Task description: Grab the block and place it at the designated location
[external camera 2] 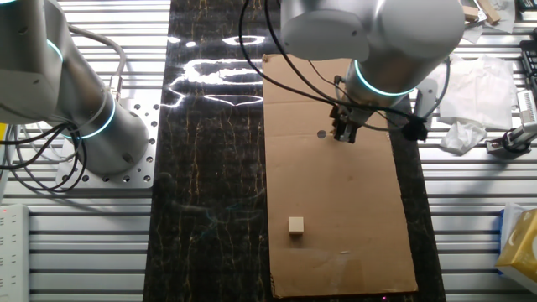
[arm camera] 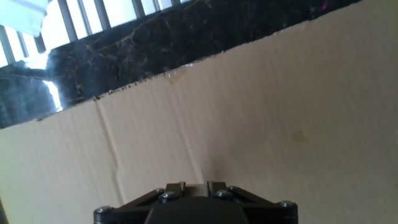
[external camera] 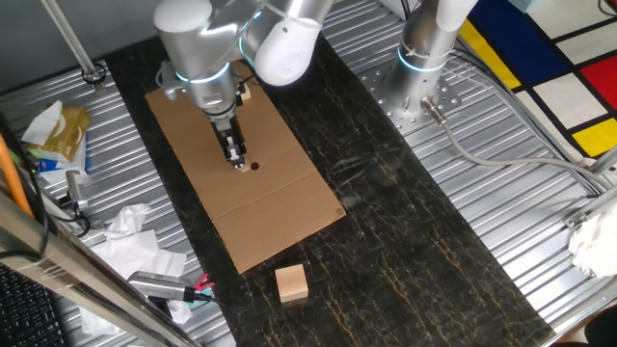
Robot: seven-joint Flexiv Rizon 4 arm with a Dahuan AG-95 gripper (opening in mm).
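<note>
one cardboard sheet [external camera: 270, 207] on dark marble table [external camera: 405, 241], gripper [external camera: 236, 159] width unclear

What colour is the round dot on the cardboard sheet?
Black dot beside the gripper; clearest in one fixed view.

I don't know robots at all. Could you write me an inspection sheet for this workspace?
Surface: cardboard sheet lying on a dark marbled strip over a ribbed metal table.
Job's things: black dot uncovered; tiny block not clearly seen.
Other blocks: small pale block on the cardboard; large wooden cube on the strip.
Clutter: crumpled tissues, yellow bag.
Gripper: gripper low beside the dot; whether it is open or shut, cannot tell.
Cables: grey hose across the table.
Surroundings: second arm's base; coloured panel.
</note>
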